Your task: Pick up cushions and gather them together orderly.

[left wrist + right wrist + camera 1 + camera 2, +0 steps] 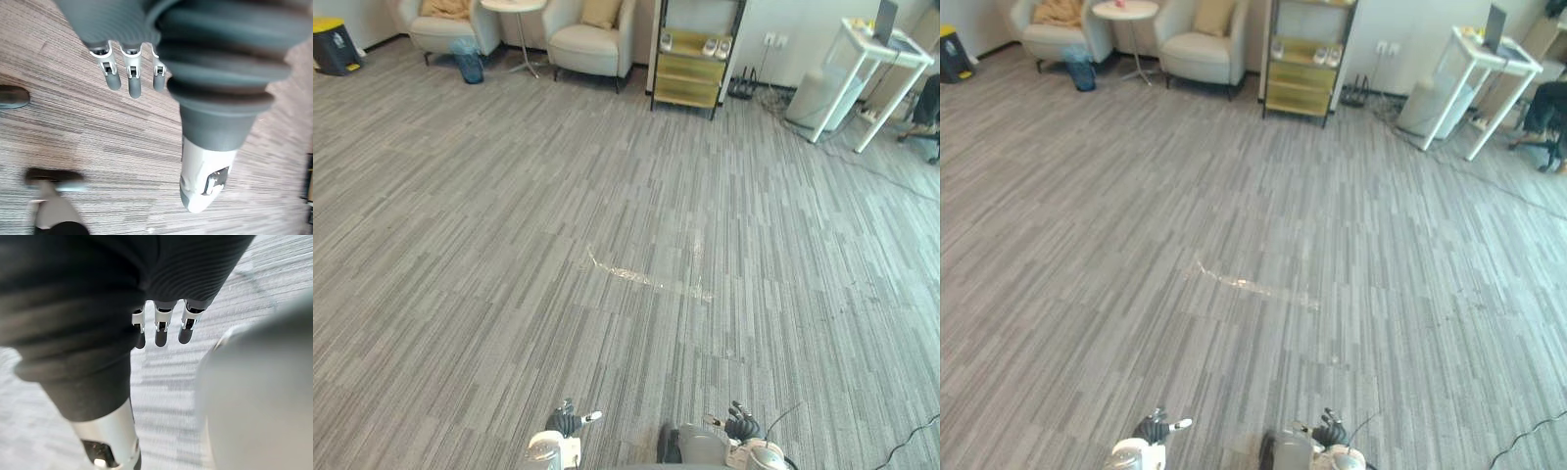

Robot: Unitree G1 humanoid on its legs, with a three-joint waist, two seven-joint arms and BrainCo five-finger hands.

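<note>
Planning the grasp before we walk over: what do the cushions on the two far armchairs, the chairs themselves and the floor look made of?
Left cushion: tan matte cloth, likely woven; it slumps and creases. Right cushion: same tan, plumper, probably cloth too. Armchairs: cream smooth upholstery, fabric or leatherette, too far to tell. Floor: grey streaked low-pile carpet in tiles, faint seams.

Right wrist feed. My right hand (187,327) hangs above the carpet (166,387), its dark ribbed cover closest to the lens. The fingers (161,333) run straight in a row, side by side, dark tips toward the floor and clear of it. The silver thumb (110,440) stands apart from them, extended too. The hand is empty. The carpet is grey with narrow streaked bands.
</note>
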